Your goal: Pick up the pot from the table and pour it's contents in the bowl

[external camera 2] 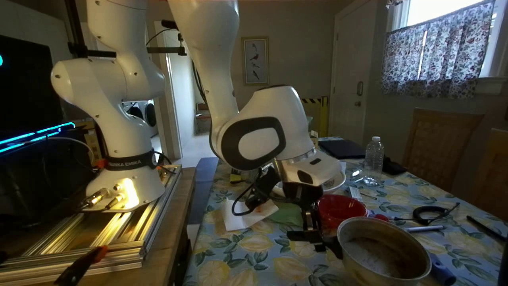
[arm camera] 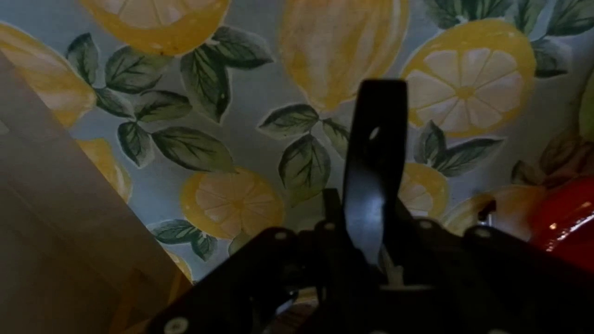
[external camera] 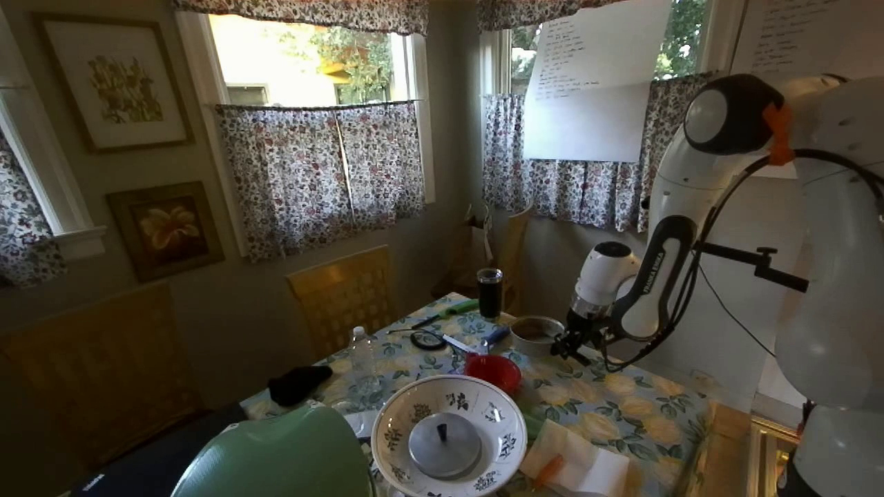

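Note:
The greyish pot (external camera 2: pixel 353 260) stands over the table (external camera 2: pixel 254 264) in an exterior view; it also shows in an exterior view (external camera: pixel 535 342). Brownish, whitish matter shows inside it. Its base is out of frame or hidden, so I cannot tell whether it touches the cloth. My gripper (external camera 2: pixel 311 234) is shut on the pot's dark handle. In the wrist view the handle (arm camera: pixel 371 185) runs between the fingers (arm camera: pixel 362 208), and a sliver of the pot (arm camera: pixel 297 317) shows below. The white bowl (external camera: pixel 387 421) sits on the table near the camera, a grey knobbed lid inside it.
A red cup (external camera: pixel 493 373) stands between pot and bowl. A dark tall jar (external camera: pixel 489 293) is behind the pot. A clear bottle (external camera: pixel 362 355), a black cable ring (external camera: pixel 428 339), white paper (external camera: pixel 580 462) and a green curved object (external camera: pixel 276 455) lie around.

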Controlling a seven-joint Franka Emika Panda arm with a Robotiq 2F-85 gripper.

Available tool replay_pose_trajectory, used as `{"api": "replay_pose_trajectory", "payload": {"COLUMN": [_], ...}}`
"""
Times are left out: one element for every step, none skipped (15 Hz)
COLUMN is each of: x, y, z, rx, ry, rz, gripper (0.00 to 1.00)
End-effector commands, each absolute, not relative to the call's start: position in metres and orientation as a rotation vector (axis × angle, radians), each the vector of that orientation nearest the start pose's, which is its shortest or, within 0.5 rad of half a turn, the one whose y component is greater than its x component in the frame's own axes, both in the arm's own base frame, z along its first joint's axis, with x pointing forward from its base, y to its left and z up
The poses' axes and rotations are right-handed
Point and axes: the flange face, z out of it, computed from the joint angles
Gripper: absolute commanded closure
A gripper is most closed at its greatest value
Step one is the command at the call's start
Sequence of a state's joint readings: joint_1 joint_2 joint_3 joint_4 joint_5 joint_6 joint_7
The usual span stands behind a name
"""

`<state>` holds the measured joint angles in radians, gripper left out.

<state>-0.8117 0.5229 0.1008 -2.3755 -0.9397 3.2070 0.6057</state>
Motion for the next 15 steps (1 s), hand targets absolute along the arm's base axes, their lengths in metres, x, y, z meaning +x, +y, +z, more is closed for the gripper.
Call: {"api": "replay_pose_trajectory", "payload": {"x": [0.425, 0.427, 0.429, 0.432, 0.435, 0.436, 0.438, 0.44, 0.441, 0.442, 0.442, 0.443, 0.443, 0.442, 0.442], "y": [-0.255, -0.256, -0.258, -0.257, -0.257, -0.257, -0.256, -0.255, -0.253, -0.252, -0.25, -0.249, -0.249, -0.248, -0.248], "z": [0.133, 0.133, 0.134, 0.134, 0.136, 0.136, 0.136, 0.136, 0.134, 0.134, 0.133, 0.131, 0.131, 0.13, 0.13], "rx": [-3.125, -3.129, -3.133, -3.137, -3.141, -3.143, -3.145, -3.149, -3.151, -3.154, -3.156, -3.16, -3.164, -3.167, -3.172], "ry": [0.583, 0.57, 0.561, 0.548, 0.539, 0.529, 0.518, 0.507, 0.493, 0.488, 0.477, 0.469, 0.465, 0.459, 0.457], "rz": [-0.444, -0.437, -0.437, -0.438, -0.435, -0.432, -0.431, -0.427, -0.422, -0.417, -0.409, -0.403, -0.396, -0.393, -0.388], "gripper": [0.94, 0.94, 0.94, 0.94, 0.94, 0.94, 0.94, 0.94, 0.94, 0.94, 0.94, 0.94, 0.94, 0.94, 0.94]}}
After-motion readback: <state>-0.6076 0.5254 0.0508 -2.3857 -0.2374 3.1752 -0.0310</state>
